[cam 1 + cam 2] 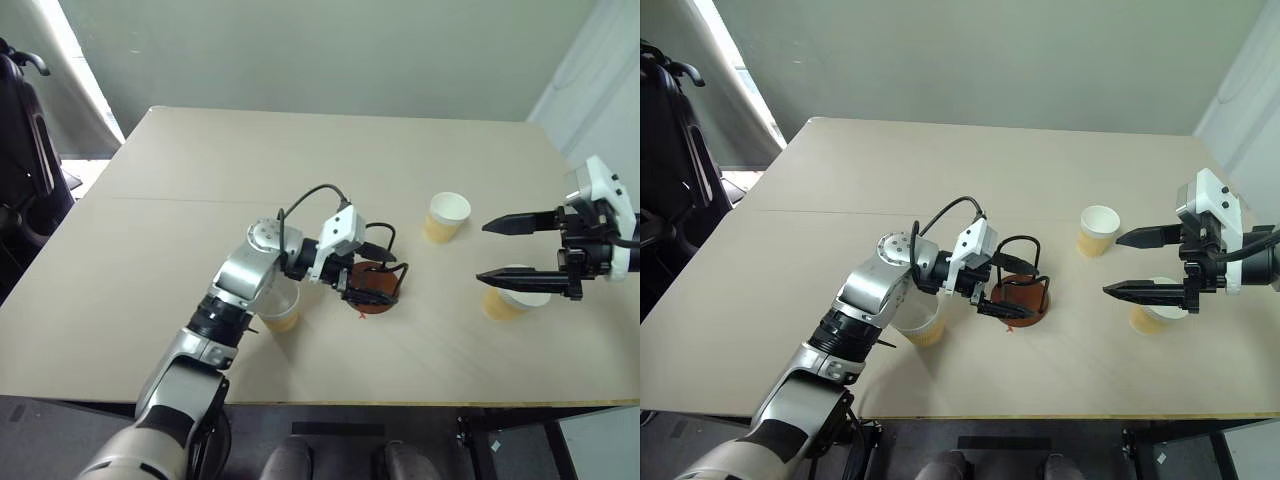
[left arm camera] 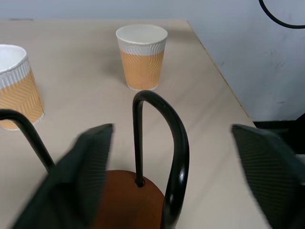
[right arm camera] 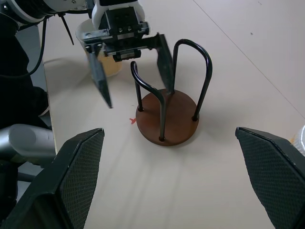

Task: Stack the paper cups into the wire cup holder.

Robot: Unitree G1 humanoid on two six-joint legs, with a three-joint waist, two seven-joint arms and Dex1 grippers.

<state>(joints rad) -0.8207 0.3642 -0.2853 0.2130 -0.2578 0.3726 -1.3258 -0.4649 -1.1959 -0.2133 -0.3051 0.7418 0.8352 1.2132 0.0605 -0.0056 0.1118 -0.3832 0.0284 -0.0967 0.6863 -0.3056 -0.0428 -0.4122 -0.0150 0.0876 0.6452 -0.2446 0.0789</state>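
At mid-table, the left gripper (image 3: 131, 67) stands spread astride one loop of the empty wire cup holder (image 3: 167, 117); right gripper (image 1: 525, 250) open, apparently empty. Next: fetch a paper cup (image 1: 447, 217).

The wire cup holder (image 3: 166, 114) is standing upright on the bench, near its front-centre. Its round reddish-brown disc base is lying flat, and thin black wire loops are arching upward from it. No cup is sitting inside the loops.

Three paper cups are standing upright with rims up, tan ribbed walls showing and white interiors facing upward. One paper cup (image 1: 446, 217) is standing behind and to the right of the holder. A second (image 1: 512, 295) is standing farther right, nearer the front edge. The third (image 1: 920, 322) is standing left of the holder, partly hidden.
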